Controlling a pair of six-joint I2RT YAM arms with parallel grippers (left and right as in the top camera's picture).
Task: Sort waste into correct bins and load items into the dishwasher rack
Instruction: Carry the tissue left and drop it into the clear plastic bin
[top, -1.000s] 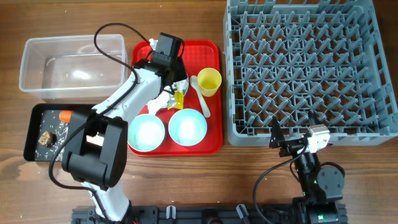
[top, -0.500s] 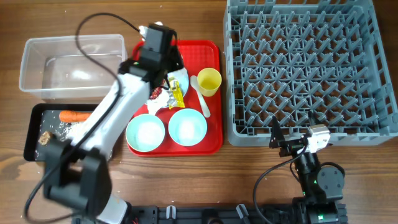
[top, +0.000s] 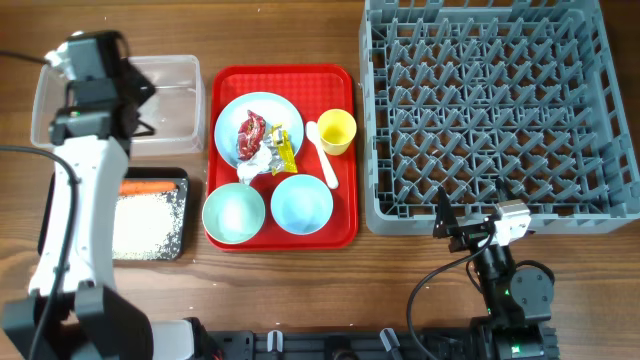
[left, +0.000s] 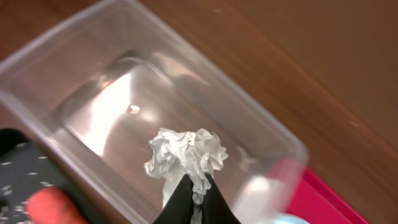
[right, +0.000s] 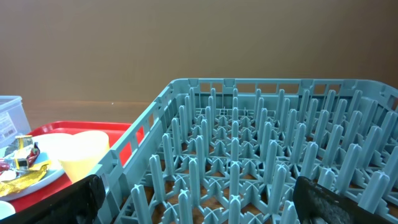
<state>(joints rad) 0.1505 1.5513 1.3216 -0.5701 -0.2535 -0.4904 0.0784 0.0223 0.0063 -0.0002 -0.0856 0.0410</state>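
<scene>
My left gripper (left: 191, 191) pinches the tissue (left: 186, 152) above the tub (left: 112, 99). Recommend I release while centred, clear of the rim, so it drops inside.

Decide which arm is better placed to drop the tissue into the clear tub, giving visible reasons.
Left. The left gripper is shut on the crumpled tissue above the clear tub. The right gripper sits open beside the dishwasher rack, far off.
</scene>
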